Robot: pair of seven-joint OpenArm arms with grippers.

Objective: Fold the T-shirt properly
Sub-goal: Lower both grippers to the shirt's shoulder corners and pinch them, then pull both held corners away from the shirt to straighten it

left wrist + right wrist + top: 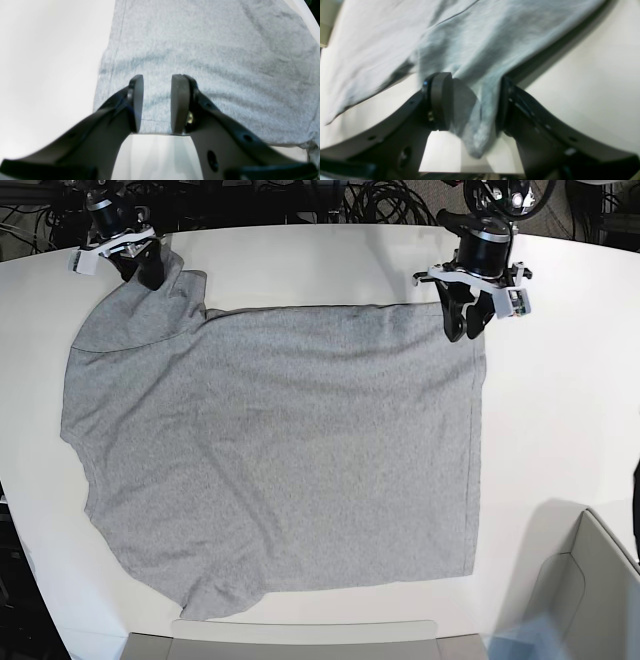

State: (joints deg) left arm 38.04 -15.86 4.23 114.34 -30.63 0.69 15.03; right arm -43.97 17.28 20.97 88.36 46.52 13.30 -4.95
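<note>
Heather-grey cotton covered most of the white worktop (560, 410): the T-shirt (280, 450) lay spread flat and plain side up in the base view, its hem running down that view's right side and its sleeves toward the left, with soft wrinkles across the body. The left gripper (157, 103) stood at the shirt's far hem corner, on the base view's upper right. In the left wrist view its fingers (179, 103) were parted with a clear gap, hanging over the cloth just inside the stitched hem edge and clamping nothing; whether the tips touched the fabric could not be told. The right gripper (472, 105) was at the far sleeve, on the base view's upper left. In the right wrist view its fingers (441, 103) had a bunched fold of the sleeve between them, the cloth draping up and away over the worktop, though motion blur softened the edges of the fold.
</note>
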